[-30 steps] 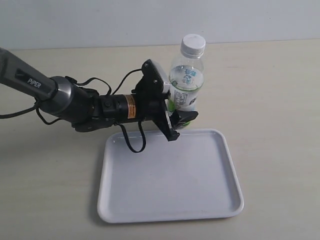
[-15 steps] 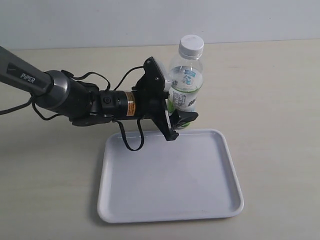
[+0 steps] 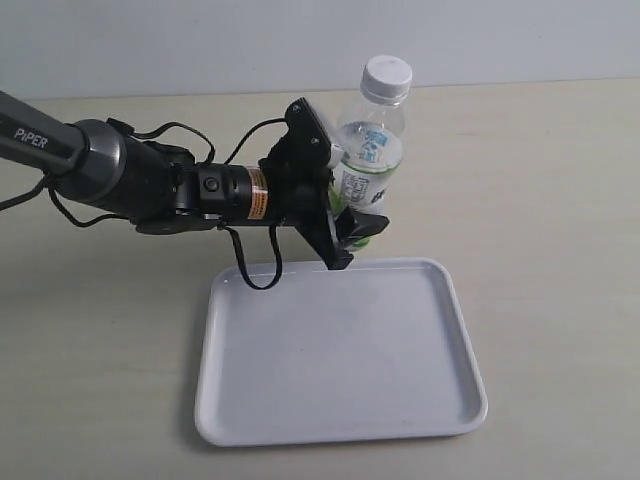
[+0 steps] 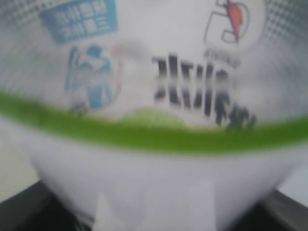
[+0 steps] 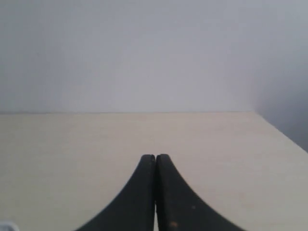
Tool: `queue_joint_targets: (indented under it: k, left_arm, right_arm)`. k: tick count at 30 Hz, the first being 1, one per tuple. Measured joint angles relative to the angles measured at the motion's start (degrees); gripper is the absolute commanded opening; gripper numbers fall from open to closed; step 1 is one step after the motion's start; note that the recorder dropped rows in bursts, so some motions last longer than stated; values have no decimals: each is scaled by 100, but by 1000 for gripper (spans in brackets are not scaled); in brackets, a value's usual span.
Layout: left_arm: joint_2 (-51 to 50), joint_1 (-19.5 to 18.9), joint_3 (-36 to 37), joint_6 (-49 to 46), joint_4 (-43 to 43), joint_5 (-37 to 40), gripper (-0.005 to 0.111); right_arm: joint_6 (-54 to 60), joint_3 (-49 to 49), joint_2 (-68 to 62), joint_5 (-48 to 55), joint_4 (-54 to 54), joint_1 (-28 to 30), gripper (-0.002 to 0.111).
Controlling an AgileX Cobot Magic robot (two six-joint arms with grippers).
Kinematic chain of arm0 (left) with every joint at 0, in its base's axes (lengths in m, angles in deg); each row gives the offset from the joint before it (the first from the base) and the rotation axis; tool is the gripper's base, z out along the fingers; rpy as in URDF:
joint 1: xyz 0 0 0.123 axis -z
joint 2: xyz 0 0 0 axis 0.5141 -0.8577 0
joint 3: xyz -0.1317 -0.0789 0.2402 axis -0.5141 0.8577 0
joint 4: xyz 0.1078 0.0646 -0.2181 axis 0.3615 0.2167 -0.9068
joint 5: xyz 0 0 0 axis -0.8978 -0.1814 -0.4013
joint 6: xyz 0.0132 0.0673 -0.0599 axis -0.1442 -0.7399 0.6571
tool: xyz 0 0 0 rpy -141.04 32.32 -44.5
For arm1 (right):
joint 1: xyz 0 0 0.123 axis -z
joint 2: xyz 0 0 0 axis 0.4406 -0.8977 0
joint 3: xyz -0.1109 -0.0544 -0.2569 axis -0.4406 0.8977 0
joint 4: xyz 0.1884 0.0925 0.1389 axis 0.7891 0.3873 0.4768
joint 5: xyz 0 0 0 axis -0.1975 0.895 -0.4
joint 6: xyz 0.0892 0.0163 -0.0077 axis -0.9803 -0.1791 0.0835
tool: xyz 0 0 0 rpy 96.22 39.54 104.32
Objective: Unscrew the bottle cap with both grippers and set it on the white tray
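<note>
Toward the far edge of the bench, about midway along it, the bottle cap (image 3: 387, 78) sits on the neck of the clear drink bottle (image 3: 370, 160), white and ribbed, with nothing touching it. The bottle leans, its capped top tipped toward the bench's right edge; whether its base rests on the bench cannot be told, since the claw hides it. The left gripper (image 3: 358, 218) grasps the bottle low on its body, across the white-and-green label, one black finger (image 3: 368, 224) crossing in front of the bottle and the other out of sight behind it. In the left wrist view the label (image 4: 159, 96) fills nearly everything, blurred, with black lettering above a green band. The slim arm (image 3: 110, 175), marked PiPER and banded in orange near the wrist, reaches in from the left edge. Just beside the bottle, on the near side, lies the white tray (image 3: 340, 360), flat on the bench. The right gripper (image 5: 155, 161) shows only in its own wrist view, its two black fingers pressed together on nothing, above bare bench (image 5: 72, 144).
</note>
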Motion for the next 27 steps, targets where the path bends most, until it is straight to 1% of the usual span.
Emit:
queue_joint_targets:
  k: [3,12,15,17,19,22,25,27]
  left_arm:
    - [0,0,-33,31,0,83,0]
    - [0,0,-72,72,47,233,0]
    - [0,0,-72,148,68,354,0]
    - [0,0,-72,219,89,471,0]
    - [0,0,-72,275,89,568,0]
    - [0,0,-80,318,174,577,0]
    - [10,0,-85,369,260,577,0]
    - [10,0,-85,380,284,589,0]
  right_arm:
    - [-10,0,0,-151,592,0,0]
    - [-333,0,0,-712,1362,0,0]
    - [-623,-12,0,-1024,1757,0,0]
    - [-799,-169,-12,-940,1947,0,0]
    - [-931,-570,-183,-940,2041,0,0]
    - [-876,-1428,-960,-790,2080,0,0]
    - [-371,-2631,-2153,-306,2091,-11,0]
    - [-9,-3610,-3218,131,2126,-11,0]
